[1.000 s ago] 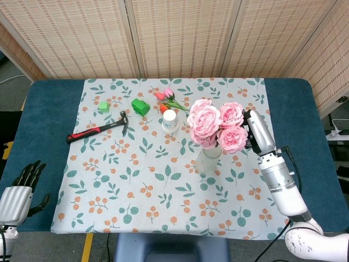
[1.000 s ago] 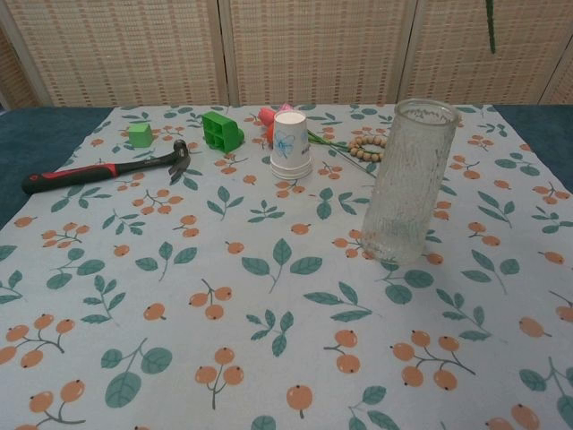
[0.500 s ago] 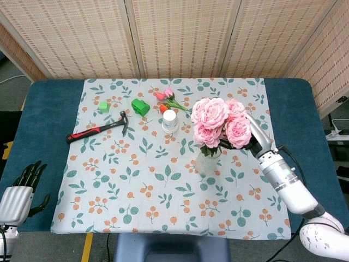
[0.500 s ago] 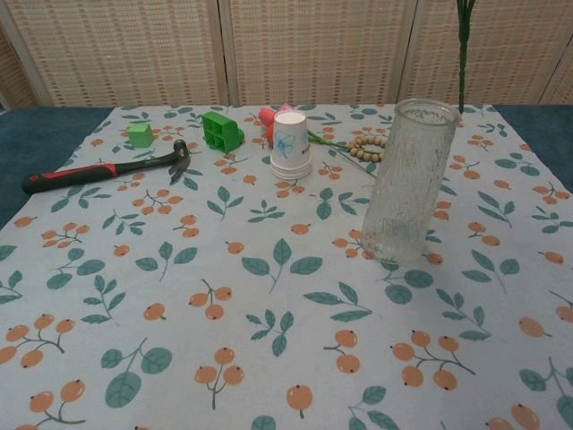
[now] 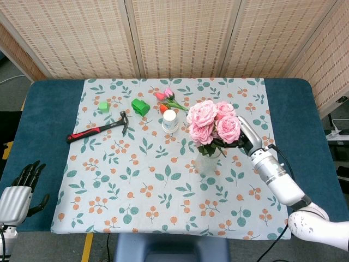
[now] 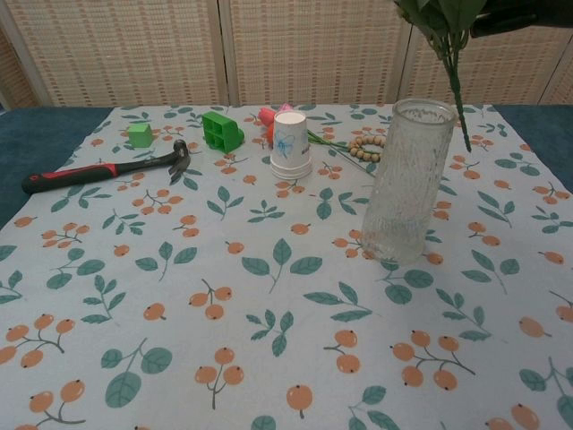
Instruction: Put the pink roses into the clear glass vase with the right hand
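Note:
The pink roses (image 5: 212, 123) are a bunch of pink blooms held high over the clear glass vase (image 5: 207, 161), which stands upright on the floral cloth. My right hand (image 5: 245, 139) grips the bunch just under the blooms, from the right. In the chest view the green stem (image 6: 455, 90) slants down past the right side of the vase (image 6: 407, 179) rim, and its tip hangs outside the glass. The vase looks empty. Only dark fingertips of my right hand (image 6: 524, 18) show at that view's top edge. My left hand (image 5: 22, 188) rests open at the table's near left corner.
A red-handled hammer (image 5: 98, 129) lies at the left. Behind it are a small green cube (image 5: 103, 107) and a green block (image 5: 140, 106). A white paper cup (image 5: 169, 120), some tulips (image 5: 166, 96) and a bead bracelet (image 6: 365, 148) sit behind the vase.
My right hand has carried the roses lower and a little left, toward the vase. The stem has dropped further into the chest view and now reaches rim height. My left hand has not moved.

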You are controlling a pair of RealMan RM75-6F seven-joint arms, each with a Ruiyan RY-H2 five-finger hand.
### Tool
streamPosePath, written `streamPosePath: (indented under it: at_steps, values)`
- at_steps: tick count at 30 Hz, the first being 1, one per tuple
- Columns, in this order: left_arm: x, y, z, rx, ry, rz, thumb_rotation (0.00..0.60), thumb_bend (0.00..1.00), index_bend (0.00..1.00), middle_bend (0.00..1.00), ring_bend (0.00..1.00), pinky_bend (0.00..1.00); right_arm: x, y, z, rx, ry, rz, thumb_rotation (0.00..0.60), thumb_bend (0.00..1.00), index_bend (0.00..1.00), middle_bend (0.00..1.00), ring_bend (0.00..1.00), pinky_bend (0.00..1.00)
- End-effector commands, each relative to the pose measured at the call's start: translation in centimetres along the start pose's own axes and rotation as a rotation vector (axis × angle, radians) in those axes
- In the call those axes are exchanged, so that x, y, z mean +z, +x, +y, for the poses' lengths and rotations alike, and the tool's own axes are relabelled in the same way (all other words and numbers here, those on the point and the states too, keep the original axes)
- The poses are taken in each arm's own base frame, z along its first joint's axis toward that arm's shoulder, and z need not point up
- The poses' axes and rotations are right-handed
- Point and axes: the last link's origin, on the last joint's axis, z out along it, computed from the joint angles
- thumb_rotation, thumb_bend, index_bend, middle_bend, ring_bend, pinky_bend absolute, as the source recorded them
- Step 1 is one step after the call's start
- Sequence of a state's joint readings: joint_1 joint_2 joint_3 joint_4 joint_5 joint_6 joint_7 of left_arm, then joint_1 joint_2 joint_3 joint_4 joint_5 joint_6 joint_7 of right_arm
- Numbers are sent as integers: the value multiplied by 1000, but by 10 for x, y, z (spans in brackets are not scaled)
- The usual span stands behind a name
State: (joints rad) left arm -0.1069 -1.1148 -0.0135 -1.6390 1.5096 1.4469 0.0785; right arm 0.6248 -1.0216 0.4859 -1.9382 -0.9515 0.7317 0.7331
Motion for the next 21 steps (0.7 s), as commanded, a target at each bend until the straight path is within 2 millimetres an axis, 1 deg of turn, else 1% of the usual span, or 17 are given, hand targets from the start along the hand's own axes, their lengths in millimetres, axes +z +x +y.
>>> streamPosePath:
  at_steps: [1, 8, 15, 21]
  values:
    - [0, 0, 0, -1, 0, 1, 600, 372, 0, 13, 46, 285, 1, -2, -1, -3, 3, -4, 600, 864, 841, 1000, 1000, 1000]
    - [0, 0, 0, -1, -2, 1, 600, 371, 0, 13, 46, 285, 0, -5, -1, -4, 8, -12, 600, 864, 841, 1000, 1000, 1000]
    - [0, -1, 0, 2, -2, -4, 600, 372, 0, 13, 46, 285, 7, -15, -18, -13, 66, -27, 600, 864, 841, 1000, 1000, 1000]
    - [0, 0, 0, 0, -1, -1, 600, 372, 0, 13, 47, 285, 6, -21, -29, -3, 81, -30, 600, 864, 841, 1000, 1000, 1000]
